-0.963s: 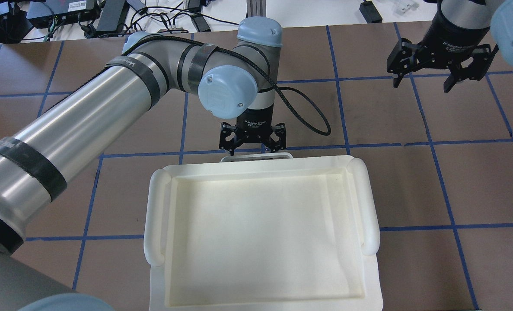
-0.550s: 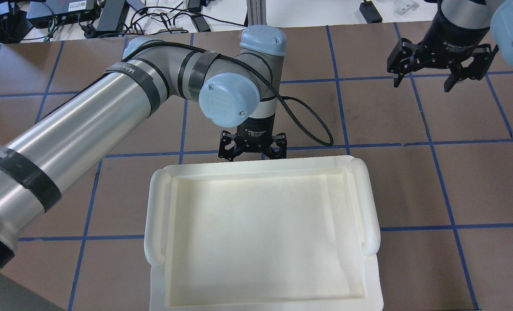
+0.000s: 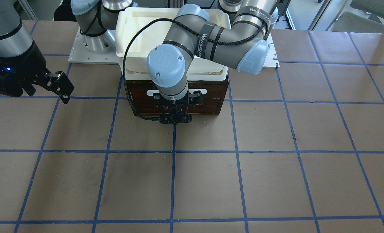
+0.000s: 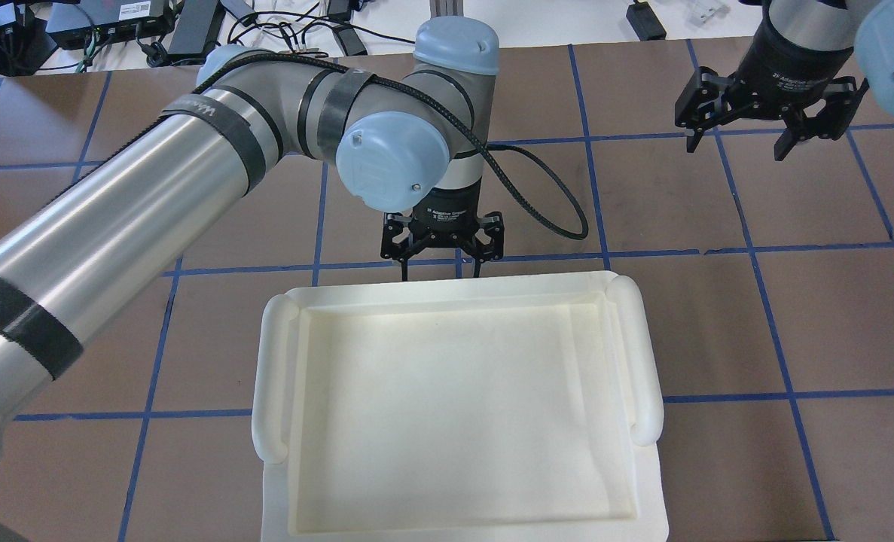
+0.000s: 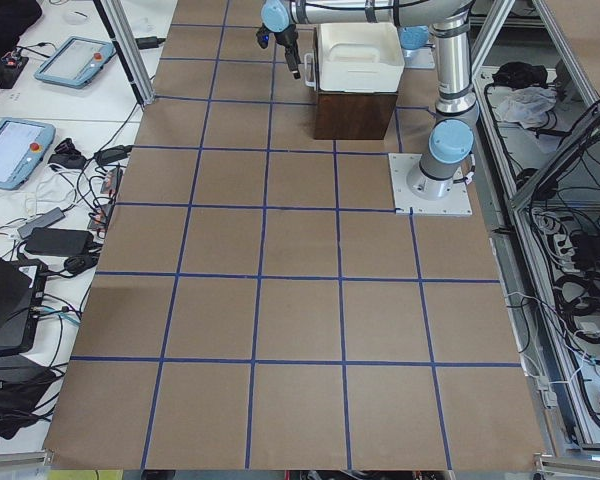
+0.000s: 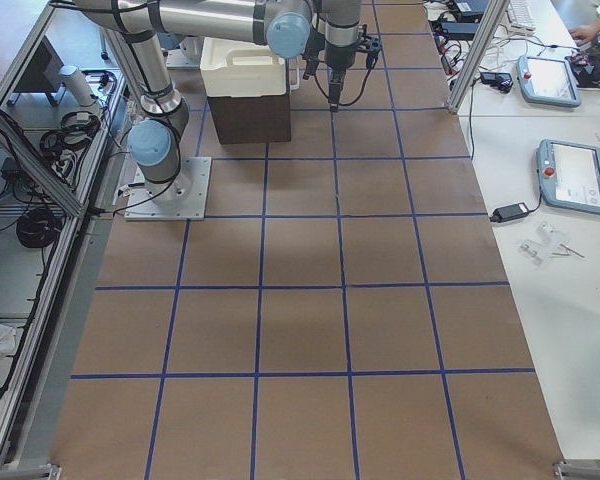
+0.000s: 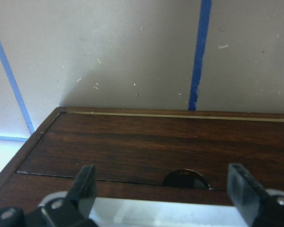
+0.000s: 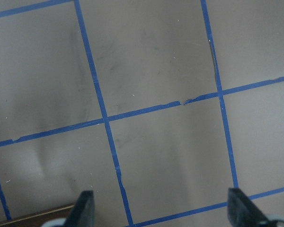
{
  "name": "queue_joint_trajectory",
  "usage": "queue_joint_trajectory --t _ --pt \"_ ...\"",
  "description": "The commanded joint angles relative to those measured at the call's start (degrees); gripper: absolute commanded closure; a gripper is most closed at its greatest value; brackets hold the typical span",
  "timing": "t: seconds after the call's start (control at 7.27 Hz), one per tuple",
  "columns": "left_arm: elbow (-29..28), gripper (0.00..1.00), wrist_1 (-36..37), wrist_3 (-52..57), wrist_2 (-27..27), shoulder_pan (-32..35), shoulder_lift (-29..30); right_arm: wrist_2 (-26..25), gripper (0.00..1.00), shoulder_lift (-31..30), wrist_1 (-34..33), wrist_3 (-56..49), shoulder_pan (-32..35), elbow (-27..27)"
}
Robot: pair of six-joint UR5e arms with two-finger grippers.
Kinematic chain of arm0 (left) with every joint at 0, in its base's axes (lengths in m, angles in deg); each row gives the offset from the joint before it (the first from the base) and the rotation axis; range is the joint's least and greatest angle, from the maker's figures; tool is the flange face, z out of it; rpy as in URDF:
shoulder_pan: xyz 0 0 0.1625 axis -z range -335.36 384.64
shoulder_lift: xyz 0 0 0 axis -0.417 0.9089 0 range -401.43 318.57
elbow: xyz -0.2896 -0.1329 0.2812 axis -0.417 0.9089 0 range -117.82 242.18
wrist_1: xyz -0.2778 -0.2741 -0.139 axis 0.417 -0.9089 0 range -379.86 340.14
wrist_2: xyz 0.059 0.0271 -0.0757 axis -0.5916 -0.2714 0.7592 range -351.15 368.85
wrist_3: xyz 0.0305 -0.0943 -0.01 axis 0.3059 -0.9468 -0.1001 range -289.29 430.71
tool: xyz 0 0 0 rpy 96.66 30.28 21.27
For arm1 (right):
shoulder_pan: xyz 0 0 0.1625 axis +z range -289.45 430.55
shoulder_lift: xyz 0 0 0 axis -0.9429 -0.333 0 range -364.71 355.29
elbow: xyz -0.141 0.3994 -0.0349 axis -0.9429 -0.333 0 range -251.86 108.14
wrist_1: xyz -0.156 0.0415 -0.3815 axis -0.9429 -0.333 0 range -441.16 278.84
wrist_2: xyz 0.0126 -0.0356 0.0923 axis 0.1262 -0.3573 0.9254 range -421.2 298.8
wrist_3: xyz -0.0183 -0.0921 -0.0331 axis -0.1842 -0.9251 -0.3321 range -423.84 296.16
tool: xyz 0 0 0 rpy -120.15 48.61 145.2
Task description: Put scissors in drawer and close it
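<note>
Two sets of jaws, both apart. Black left gripper (image 4: 441,272) at white wire bar handle (image 3: 151,93) of pushed-in dark brown wooden drawer (image 3: 211,97); black right gripper (image 4: 736,149) far right above brown counter (image 4: 718,339).

Overhead and front cameras face across the bench (image 3: 276,145), end cameras along it; front and left-wrist views share the drawer (image 3: 211,97) front.

Surface (image 3: 276,181) covered in brown sheet, divided into squares by blue tape lines (image 3: 237,151). Dark wooden cabinet (image 5: 355,118) stood directly on it at robot's side, between left arm's base plate (image 5: 405,200) and right arm's base plate (image 6: 195,200), both white. Drawer (image 3: 211,95) seated flush in cabinet face. Faint scuffs seen on sheet; tape tear (image 8: 182,101) noted at one line.
</note>
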Motion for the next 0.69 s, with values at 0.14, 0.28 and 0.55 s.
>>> queue_joint_trajectory --t 0.14,0.28,0.55 --pt "-1.6 0.00 4.8 0.7 -4.0 -2.7 -7.2 -0.2 0.00 0.1 0.5 -0.1 0.0 0.1" --pt "-0.6 0.00 4.2 0.7 -3.7 -5.5 -10.1 0.0 0.00 0.0 0.1 -0.2 0.0 0.1" --pt "1.9 0.00 4.0 4.6 -3.5 -10.6 -14.3 -0.1 0.00 0.1 0.4 -0.2 0.0 0.1"
